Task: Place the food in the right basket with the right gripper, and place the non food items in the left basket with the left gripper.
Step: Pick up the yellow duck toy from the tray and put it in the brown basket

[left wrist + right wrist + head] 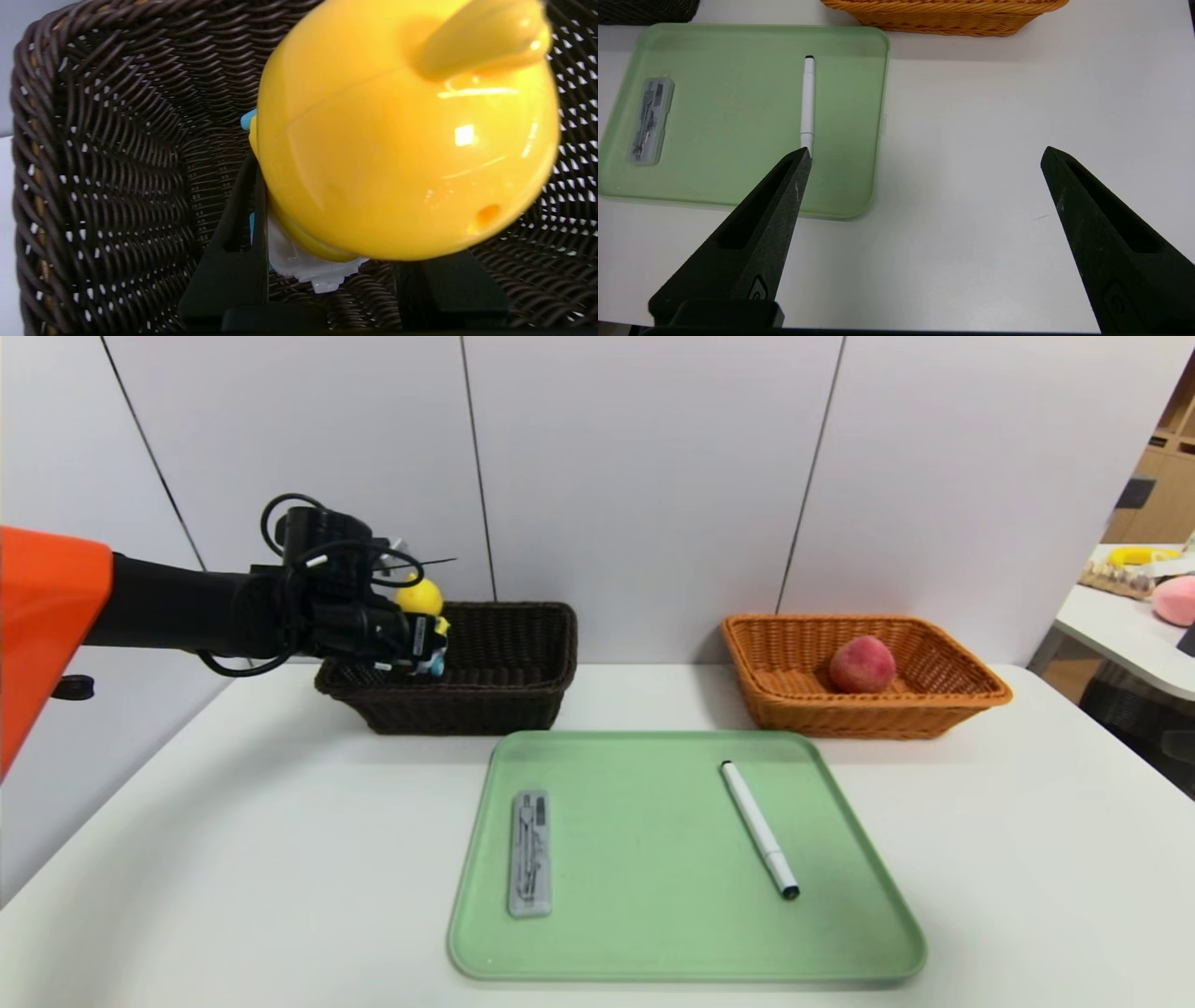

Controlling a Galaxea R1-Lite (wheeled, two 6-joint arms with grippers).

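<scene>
A white table (pixel 1027 896) with a matte top fills the foreground. Behind it stands a wall of pale grey panels (pixel 644 476), split by thin dark seams that lean slightly outward. At the far right a second white table (pixel 1111 635) carries a pink rounded object (pixel 1176 600) and something yellow (too small to name). Light wood shelving (pixel 1162 485) rises beyond. The light is even and soft.

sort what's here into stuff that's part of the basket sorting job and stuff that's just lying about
Part of the job:
- yellow duck toy, held by the left gripper over the dark brown basket
- grey case on the green tray
- white pen on the tray
- peach in the orange basket
- right gripper, open, above the table

Just lying about:
- pink round object on the side table
- yellow item beyond it
</scene>
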